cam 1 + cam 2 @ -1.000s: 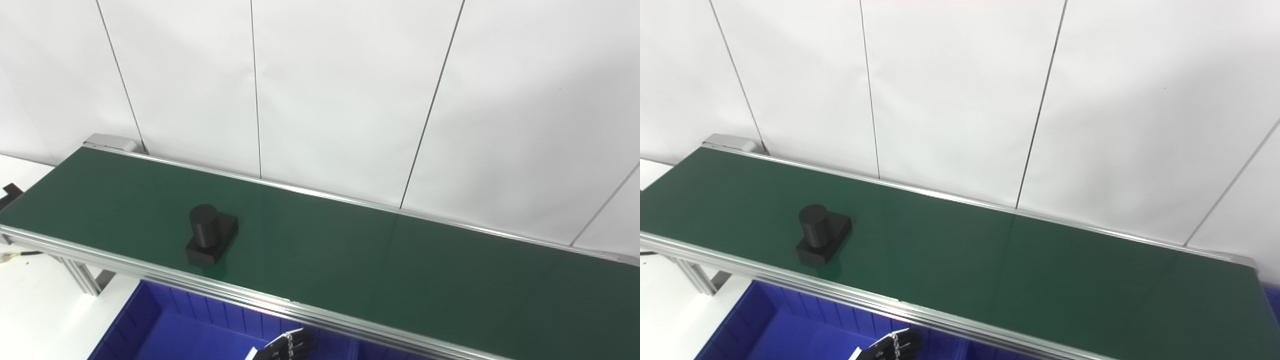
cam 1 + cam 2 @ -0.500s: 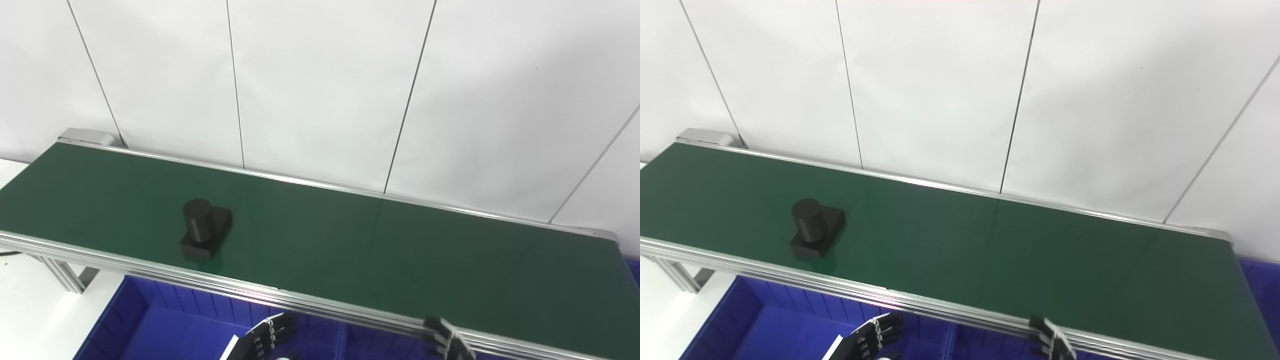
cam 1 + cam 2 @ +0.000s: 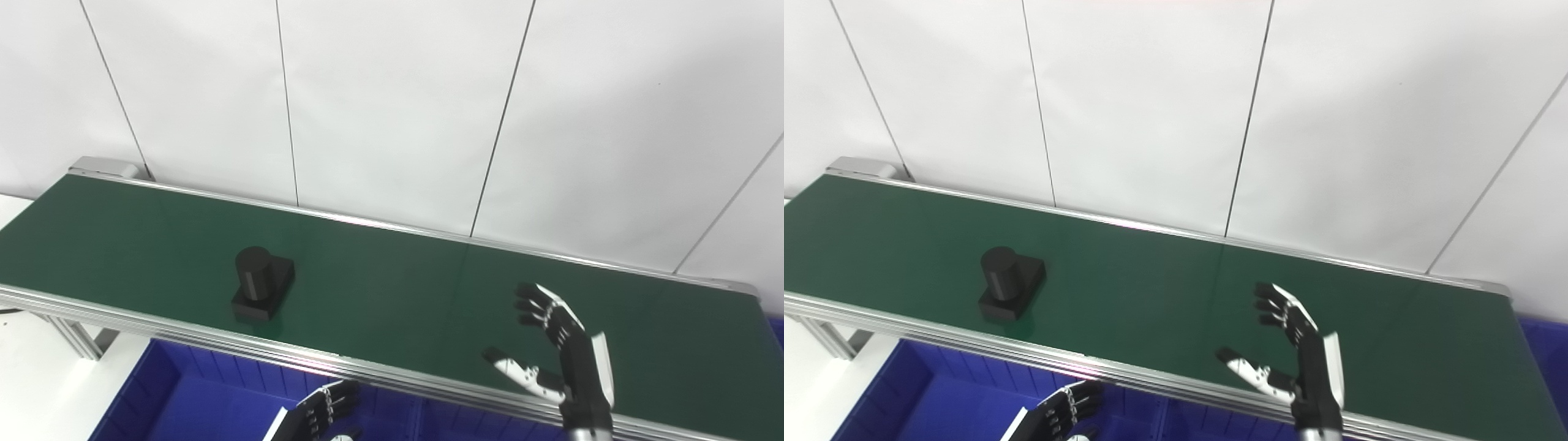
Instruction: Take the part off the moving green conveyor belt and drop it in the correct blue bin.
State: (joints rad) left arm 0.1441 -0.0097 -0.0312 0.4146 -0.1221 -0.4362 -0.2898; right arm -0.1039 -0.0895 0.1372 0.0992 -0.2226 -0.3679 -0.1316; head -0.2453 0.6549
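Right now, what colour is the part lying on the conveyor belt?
The part is plain black, clearest in the left eye view against the green belt.

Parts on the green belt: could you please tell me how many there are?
1: a black part on the belt's left half, near its front edge. None looks hidden.

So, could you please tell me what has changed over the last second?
The right hand has risen from below the frame to hover open over the green conveyor belt. The black part has shifted slightly rightward, untouched. The left hand stays low over the blue bin.
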